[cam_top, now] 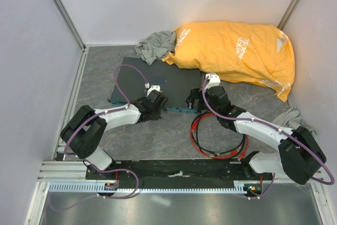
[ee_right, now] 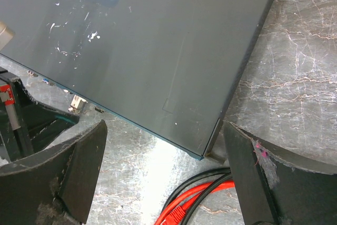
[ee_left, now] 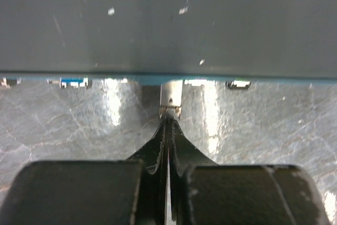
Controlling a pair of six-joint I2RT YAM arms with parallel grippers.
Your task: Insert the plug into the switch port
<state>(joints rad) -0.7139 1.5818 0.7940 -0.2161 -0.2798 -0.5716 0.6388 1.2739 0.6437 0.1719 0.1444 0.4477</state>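
Note:
The switch (cam_top: 150, 80) is a flat dark grey box with small ports (ee_left: 238, 84) along its blue-green front edge (ee_left: 263, 77). My left gripper (ee_left: 169, 113) is shut, its tips against a small silvery piece (ee_left: 171, 94) on that edge; I cannot tell if it is pinched. In the top view the left gripper (cam_top: 156, 104) sits at the middle of the front edge. My right gripper (ee_right: 164, 130) stands open over the switch's near right corner. The red plug (ee_right: 177, 215) lies on the table below it, at the end of the red cable (ee_right: 213, 189). Nothing holds it.
A black cable (ee_right: 210, 174) is coiled with the red cable (cam_top: 193, 136) in front of the switch. A yellow bag (cam_top: 237, 51) and a grey cloth (cam_top: 156, 45) lie behind the switch. Another grey cloth (cam_top: 295, 117) lies at the right wall.

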